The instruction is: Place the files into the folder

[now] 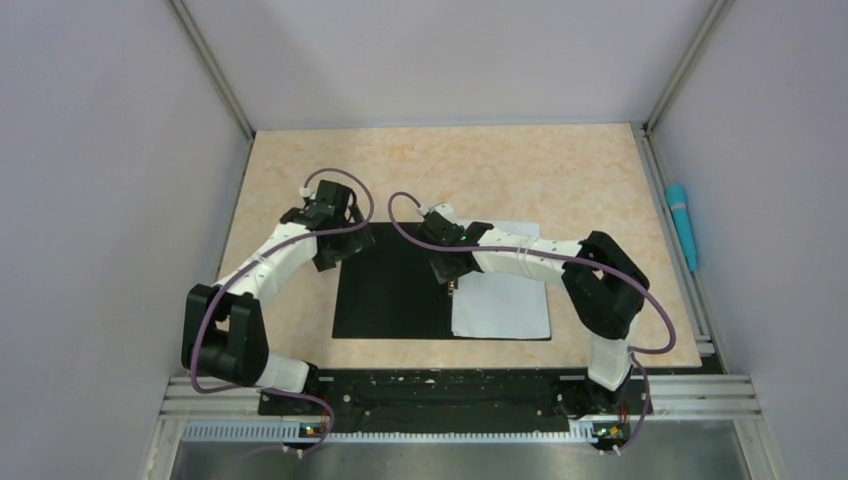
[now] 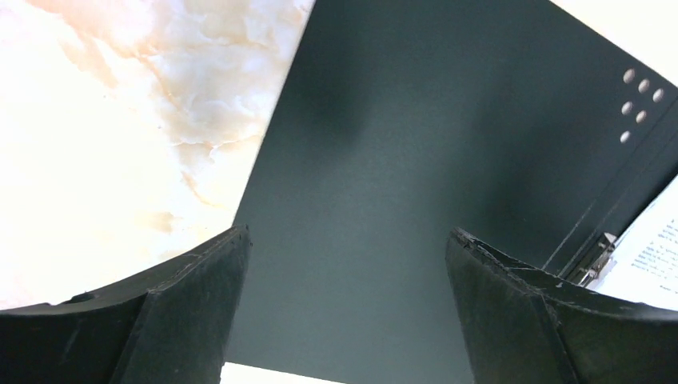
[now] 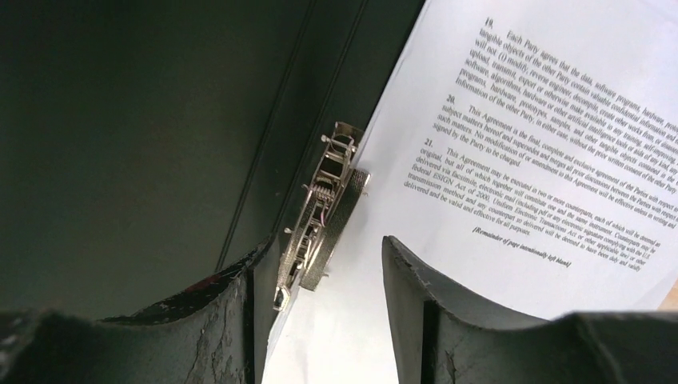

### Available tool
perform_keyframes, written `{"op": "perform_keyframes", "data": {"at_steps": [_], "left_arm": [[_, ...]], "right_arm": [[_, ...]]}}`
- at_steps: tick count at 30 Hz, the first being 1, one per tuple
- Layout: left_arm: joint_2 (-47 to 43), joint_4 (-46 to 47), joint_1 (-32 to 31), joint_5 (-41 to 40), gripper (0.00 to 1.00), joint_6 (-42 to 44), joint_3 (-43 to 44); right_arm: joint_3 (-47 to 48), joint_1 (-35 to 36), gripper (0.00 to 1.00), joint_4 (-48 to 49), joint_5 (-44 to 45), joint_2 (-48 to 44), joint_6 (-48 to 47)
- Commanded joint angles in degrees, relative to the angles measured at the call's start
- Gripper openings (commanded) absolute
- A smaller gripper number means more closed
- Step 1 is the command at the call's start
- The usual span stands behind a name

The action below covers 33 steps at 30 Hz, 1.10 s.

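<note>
The folder (image 1: 390, 290) lies open on the table, black inside up. The files (image 1: 500, 300), white printed sheets, lie on its right half, against the spine. My left gripper (image 1: 330, 245) is open and empty over the folder's far left corner; its wrist view shows the black cover (image 2: 400, 160) between the jaws (image 2: 348, 240). My right gripper (image 1: 450, 275) is open over the spine. In its wrist view the metal clip (image 3: 324, 216) reaches in between the jaws (image 3: 328, 242), close to the left finger, with the files (image 3: 520, 120) to the right and the black cover (image 3: 144, 136) to the left.
A blue pen-like stick (image 1: 682, 222) lies on the right side rail (image 1: 668, 200), outside the tabletop. Grey walls enclose the left, far and right sides. The beige marbled table (image 1: 520, 170) extends beyond the folder. A metal rail (image 1: 450, 400) with the arm bases runs along the near edge.
</note>
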Motion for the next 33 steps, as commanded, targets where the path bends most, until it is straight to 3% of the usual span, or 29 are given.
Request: {"op": "perform_keyframes", "data": {"at_steps": [1,4,11,16,27,33], "left_arm": [[-0.1,1.9,0.0,5.7,0.95,7.4,2.1],[1.1,1.5,0.1,8.2,0.95,9.0,2.4],[1.1,2.6,0.7,12.7,0.96,11.9,1.9],[1.5,1.0,1.6,12.1,0.96,14.0,3.7],[-1.1,0.3,4.8,14.9,0.97,16.1,3.3],[-1.3,2.5,8.7,21.6,0.97,16.5,1.0]], "right_arm": [[-1.4,-0.2,0.49,3.3,0.5,1.1,0.6],[-1.7,-0.2,0.46,4.8,-0.7,2.9,0.2],[-4.2,0.1,0.28,7.0,-2.2,5.1,-0.9],[-8.8,-2.9,0.0,10.5,-6.4,2.7,-1.4],[-15.7,-12.4,0.0,17.5,-23.2,-6.4,-2.9],[-18.5,-16.4,0.0,21.2,-31.5,-10.3,-2.4]]}}
